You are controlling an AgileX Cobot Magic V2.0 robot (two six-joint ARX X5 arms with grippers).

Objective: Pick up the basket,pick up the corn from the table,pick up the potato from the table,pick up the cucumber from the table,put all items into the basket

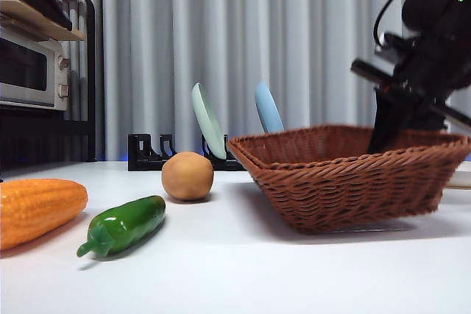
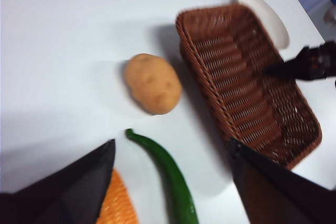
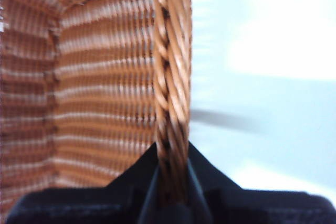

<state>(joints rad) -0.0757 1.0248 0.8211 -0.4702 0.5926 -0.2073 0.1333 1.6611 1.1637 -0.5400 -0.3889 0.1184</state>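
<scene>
While the right gripper [image 3: 172, 182] clamps the braided rim of the basket [image 1: 346, 182], its two black jaws sit nearly together with only the wicker edge pinched between them, one jaw inside the wall and one outside. From the front view the same arm reaches down from the upper right corner, dark and bulky, and meets the basket's far right side, which looks slightly raised from the table [image 1: 235, 270]. Nothing lies inside the basket; its woven floor shows bare from the left wrist view. The left gripper [image 2: 170, 182] hovers above the vegetables with its jaws spread wide apart, holding and touching nothing. Between those jaws and beyond them lie the cucumber [image 1: 124, 226] and, just beside it, the corn [image 1: 38, 209], both flat on the table. The potato [image 1: 188, 176] rests a little farther back, between the cucumber and the basket's near corner, apart from both. Behind the basket a black rack [image 1: 151, 154] holds a pale green plate [image 1: 208, 120] and a blue plate [image 1: 268, 108] upright, and a toaster oven [image 1: 29, 68] stands on a shelf at the far left.
</scene>
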